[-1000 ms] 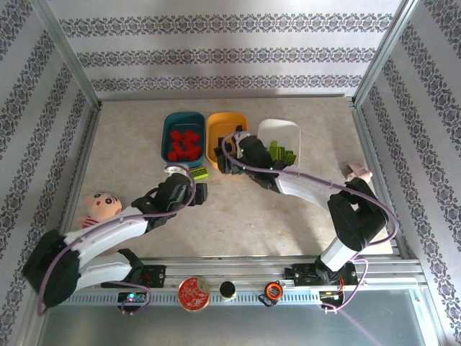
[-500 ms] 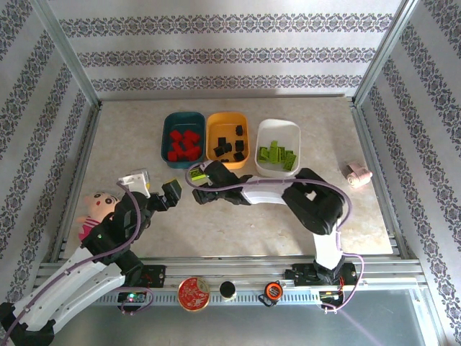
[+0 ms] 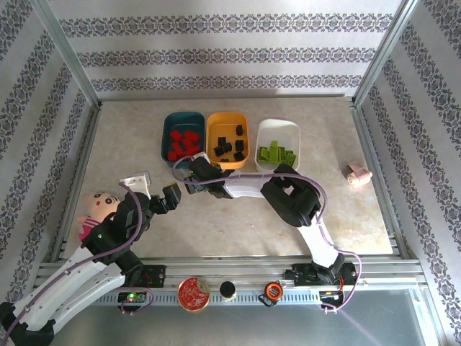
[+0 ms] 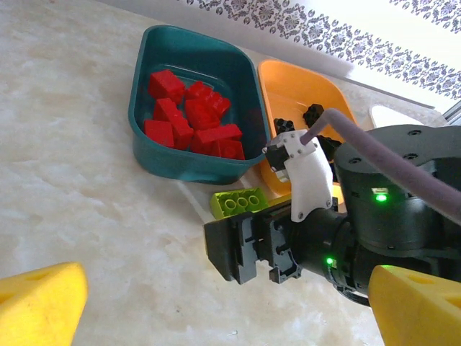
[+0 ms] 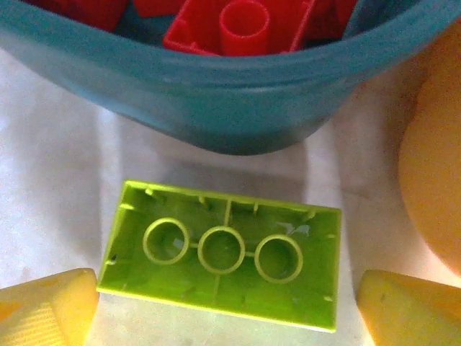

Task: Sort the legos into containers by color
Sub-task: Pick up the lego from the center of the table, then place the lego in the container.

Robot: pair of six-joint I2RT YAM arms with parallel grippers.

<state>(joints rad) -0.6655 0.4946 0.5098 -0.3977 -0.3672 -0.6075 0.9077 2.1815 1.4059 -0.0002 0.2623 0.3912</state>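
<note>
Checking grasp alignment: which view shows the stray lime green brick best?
Right wrist: the lime green brick lies close up, hollow underside up, in front of the teal tray. Left wrist shows it smaller, hollow underside up, next to the right gripper.

A robot test cell: aluminium frame (image 3: 66,54), wallpaper-patterned walls (image 3: 230,54), marble-look tabletop (image 3: 238,223).

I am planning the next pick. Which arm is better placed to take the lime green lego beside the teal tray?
Right. The right gripper is open, one finger on each side of the lime green lego. The left gripper, also open, is farther from it.
</note>
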